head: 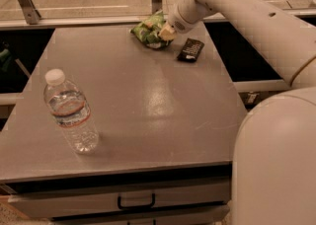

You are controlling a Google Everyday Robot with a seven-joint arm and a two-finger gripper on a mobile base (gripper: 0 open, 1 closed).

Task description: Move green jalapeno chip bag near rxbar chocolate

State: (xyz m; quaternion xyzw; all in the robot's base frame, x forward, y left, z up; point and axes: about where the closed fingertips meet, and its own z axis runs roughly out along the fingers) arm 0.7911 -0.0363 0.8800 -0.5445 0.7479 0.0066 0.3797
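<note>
Gripper [166, 32] releasing green jalapeno chip bag [149, 30], right edge, 10 o'clock of rxbar chocolate [190, 50]. Bag likely light, crinkly, soft; pinch crimped edge.

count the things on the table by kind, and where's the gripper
Chip bags: 1, the green jalapeno chip bag
Bars: 1, the rxbar chocolate
Bottles: 1, the water bottle
Total: 3
The gripper is releasing the bag at the far side of the table.
</note>
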